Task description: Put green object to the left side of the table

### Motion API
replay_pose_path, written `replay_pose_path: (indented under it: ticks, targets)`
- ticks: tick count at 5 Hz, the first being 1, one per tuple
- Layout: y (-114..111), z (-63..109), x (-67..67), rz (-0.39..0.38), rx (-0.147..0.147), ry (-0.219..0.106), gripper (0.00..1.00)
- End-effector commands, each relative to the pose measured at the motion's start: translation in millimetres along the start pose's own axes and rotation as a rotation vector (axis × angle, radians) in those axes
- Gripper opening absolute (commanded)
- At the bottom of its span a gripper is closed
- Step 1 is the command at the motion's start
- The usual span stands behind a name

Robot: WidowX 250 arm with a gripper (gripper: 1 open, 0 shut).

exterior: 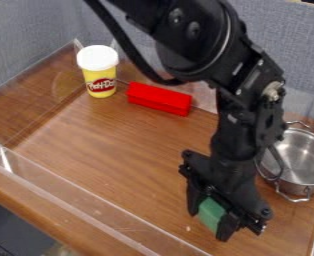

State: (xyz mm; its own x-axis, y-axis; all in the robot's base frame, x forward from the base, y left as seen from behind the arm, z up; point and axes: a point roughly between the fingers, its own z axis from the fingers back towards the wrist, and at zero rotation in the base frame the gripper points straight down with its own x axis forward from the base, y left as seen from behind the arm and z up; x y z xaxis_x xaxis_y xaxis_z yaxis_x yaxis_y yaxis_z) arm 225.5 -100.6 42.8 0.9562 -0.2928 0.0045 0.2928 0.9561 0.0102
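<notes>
The green object (215, 213) is a small green block near the front right of the table (93, 150), between the black fingers of my gripper (220, 214). The gripper points straight down and is shut on the block, which sits at or just above the wood surface; I cannot tell if it touches. The black arm rises from it toward the top of the view and hides part of the block.
A yellow tub with a white lid (98, 72) stands at the back left. A red rectangular block (160, 98) lies behind the arm. A metal bowl (301, 160) sits at the right edge. Low clear walls (66, 205) border the table.
</notes>
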Motion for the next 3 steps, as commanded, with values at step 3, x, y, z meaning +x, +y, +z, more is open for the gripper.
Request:
replay_pose_path:
  ticks: [3]
  targets:
    - [104, 91.2, -3.1, 0.229, 0.058, -0.142, 0.00]
